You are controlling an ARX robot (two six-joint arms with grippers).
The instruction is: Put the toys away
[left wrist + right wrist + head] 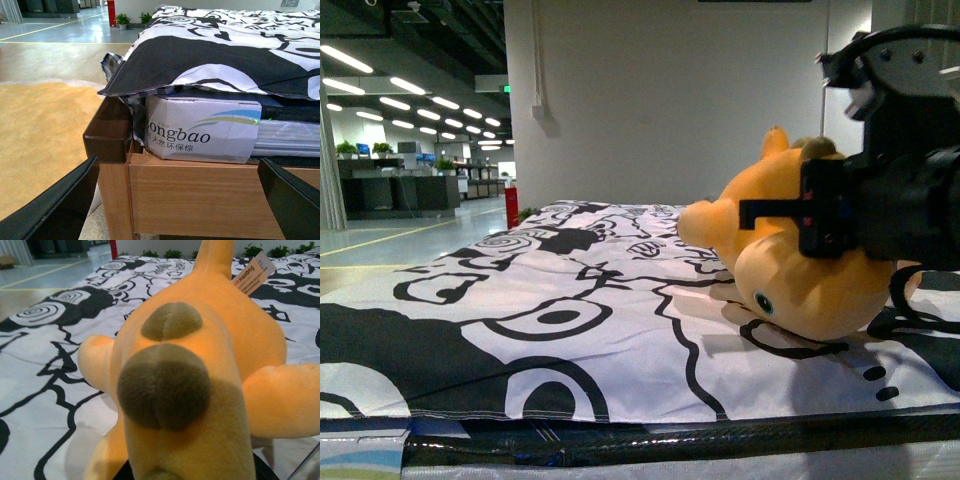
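An orange-yellow plush animal [790,255] lies upside down on the black-and-white patterned bedspread [560,320] at the right of the front view, its small dark eye near the sheet. My right gripper [825,210] is shut on the plush animal from the right side. The right wrist view is filled by the plush animal [200,365] with two brown patches and a paper tag [252,272]; the fingers are hidden under it. My left gripper [185,200] is open, low beside the bed's wooden frame [200,195], with nothing between its black fingers [55,205].
A mattress in printed plastic wrap [200,132] sits under the bedspread on the wooden frame with a dark corner post [107,132]. Beyond the bed lie an open office floor [400,235], a white wall [670,100] and potted plants [122,20].
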